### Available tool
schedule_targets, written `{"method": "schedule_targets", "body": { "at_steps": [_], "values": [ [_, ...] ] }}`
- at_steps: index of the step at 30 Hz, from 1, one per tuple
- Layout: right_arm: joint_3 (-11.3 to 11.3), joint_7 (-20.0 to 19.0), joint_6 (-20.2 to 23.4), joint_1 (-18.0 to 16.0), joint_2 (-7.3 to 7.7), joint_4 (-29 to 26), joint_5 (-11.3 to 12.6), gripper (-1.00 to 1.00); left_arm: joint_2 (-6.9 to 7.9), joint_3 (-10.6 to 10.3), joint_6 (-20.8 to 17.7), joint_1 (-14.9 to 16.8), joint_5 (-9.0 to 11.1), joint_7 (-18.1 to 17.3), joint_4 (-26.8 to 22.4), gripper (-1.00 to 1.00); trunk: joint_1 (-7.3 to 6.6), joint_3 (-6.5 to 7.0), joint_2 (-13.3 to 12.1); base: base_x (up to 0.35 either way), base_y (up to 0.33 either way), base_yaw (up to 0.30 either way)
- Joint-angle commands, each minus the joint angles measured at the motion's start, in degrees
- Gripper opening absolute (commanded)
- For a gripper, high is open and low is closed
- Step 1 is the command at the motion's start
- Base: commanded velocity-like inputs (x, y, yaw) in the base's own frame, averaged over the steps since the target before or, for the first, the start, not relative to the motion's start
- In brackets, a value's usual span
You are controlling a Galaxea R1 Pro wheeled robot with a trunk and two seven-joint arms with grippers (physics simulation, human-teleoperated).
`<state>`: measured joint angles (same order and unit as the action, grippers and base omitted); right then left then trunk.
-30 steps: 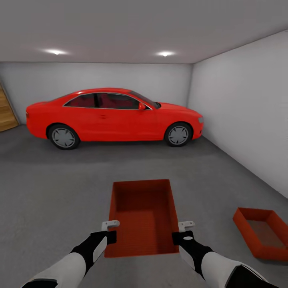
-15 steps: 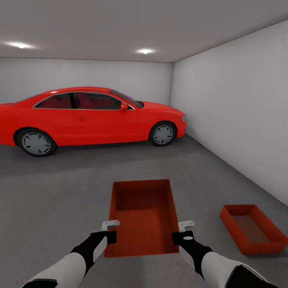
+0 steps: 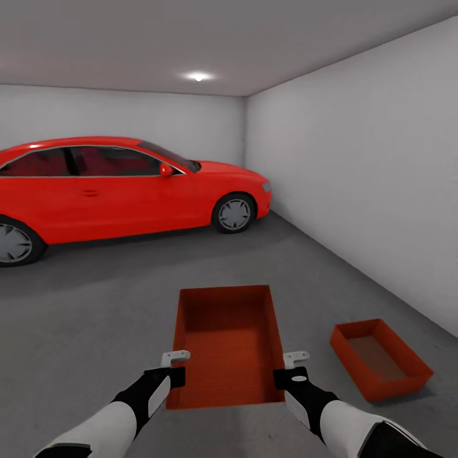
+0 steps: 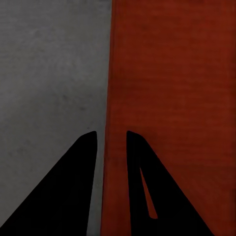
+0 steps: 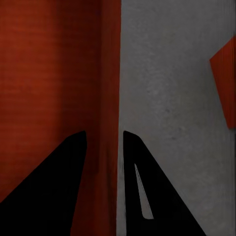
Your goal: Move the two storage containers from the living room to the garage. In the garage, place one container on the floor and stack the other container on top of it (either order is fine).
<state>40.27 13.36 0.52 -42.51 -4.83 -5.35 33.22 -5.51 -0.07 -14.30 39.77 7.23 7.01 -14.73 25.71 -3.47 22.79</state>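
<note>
A: Starting at the left of the head view, what's there?

B: A red car (image 3: 121, 187) fills the upper left, parked on the garage's dark grey floor (image 3: 83, 299). It sits well away from the work.

A: And the arms?

B: At lower left the left gripper (image 3: 175, 366) pinches the left wall of the carried storage container (image 3: 229, 346). The left wrist view shows that wall's rim running between the two dark fingers (image 4: 73, 187), one inside the bin, one outside, closed narrow on it.

A: The other side?

B: Mirrored. The right gripper (image 3: 294, 366) clamps the right wall, and in the right wrist view the rim of the bin (image 5: 110, 98) passes between its fingers (image 5: 147, 191). I'd judge two opposite holds keep the open bin level, clear of the ground.

A: Where's the second one?

B: At lower right, the other storage container (image 3: 378, 357) rests on the floor near the white side wall (image 3: 369, 172), open side up. It looks like the base to stack on.
</note>
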Motion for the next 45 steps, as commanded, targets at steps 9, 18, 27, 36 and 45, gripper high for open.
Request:
{"method": "schedule_targets", "body": {
  "at_steps": [9, 18, 27, 36, 45],
  "values": [
    [-0.8, 0.9, 0.3, 0.0, 0.17, 1.0, 1.5, -1.0, 0.07, -0.5, 0.1, 0.0, 1.2, 0.4, -0.4, -1.0, 0.07, -0.2, 0.1, 0.323, 0.0, -0.075],
    [-0.8, 0.9, 0.3, 0.0, 0.18, 1.0, 1.5, -1.0, 0.07, -0.5, 0.1, 0.0, 1.2, 0.5, -0.4, -1.0, 0.07, -0.2, 0.1, 0.323, 0.0, -0.001],
    [-0.8, 0.9, 0.2, 0.0, 0.17, 1.0, 1.5, -1.0, 0.07, -0.5, 0.1, 0.0, 1.2, 0.5, -0.4, -1.0, 0.07, -0.2, 0.1, 0.323, 0.0, -0.001],
    [-0.8, 0.9, 0.2, 0.0, 0.17, 1.0, 1.5, -1.0, 0.07, -0.5, 0.1, 0.0, 1.2, 0.5, -0.4, -1.0, 0.07, -0.4, 0.1, 0.323, 0.0, -0.199],
    [-0.8, 0.9, 0.2, 0.0, 0.17, 1.0, 1.5, -1.0, 0.07, -0.5, 0.1, 0.0, 1.2, 0.5, -0.4, -1.0, 0.07, -0.69, 0.1, 0.323, 0.0, -0.261]
  ]
}}
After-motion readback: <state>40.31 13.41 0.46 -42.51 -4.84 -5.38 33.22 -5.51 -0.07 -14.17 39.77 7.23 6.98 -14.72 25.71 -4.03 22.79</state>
